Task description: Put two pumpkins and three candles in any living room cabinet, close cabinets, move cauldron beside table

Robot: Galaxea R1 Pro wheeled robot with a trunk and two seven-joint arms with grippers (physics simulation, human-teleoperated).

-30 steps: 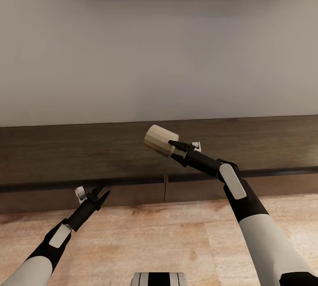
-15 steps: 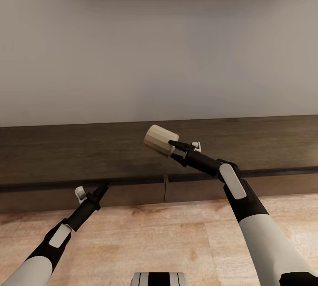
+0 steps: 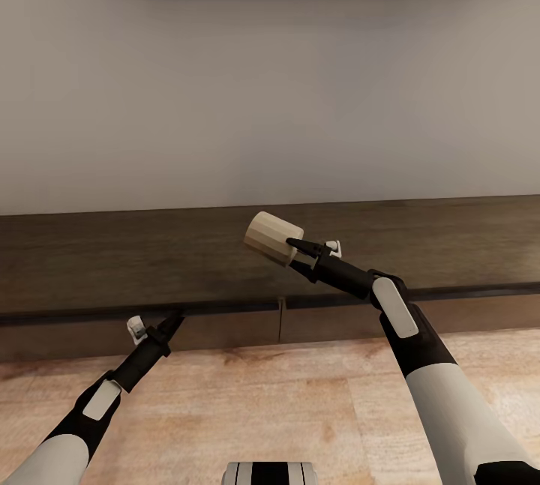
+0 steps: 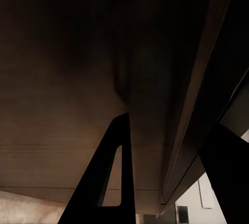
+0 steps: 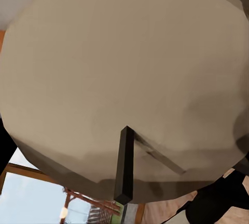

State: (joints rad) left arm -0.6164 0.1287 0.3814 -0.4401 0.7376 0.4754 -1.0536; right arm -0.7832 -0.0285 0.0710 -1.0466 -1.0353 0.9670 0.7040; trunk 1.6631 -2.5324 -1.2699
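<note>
At lower left, the left gripper (image 3: 174, 318), jaws closed, seemingly on the lip of the shut cabinet (image 3: 225, 264) drawer, could slip off when pulling, while at right the right gripper (image 3: 294, 254) clamps a tilted candle (image 3: 273, 238) that might drop.

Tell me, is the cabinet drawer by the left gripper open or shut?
Shut: the cabinet fronts sit flush, and no pale interior shows.
</note>
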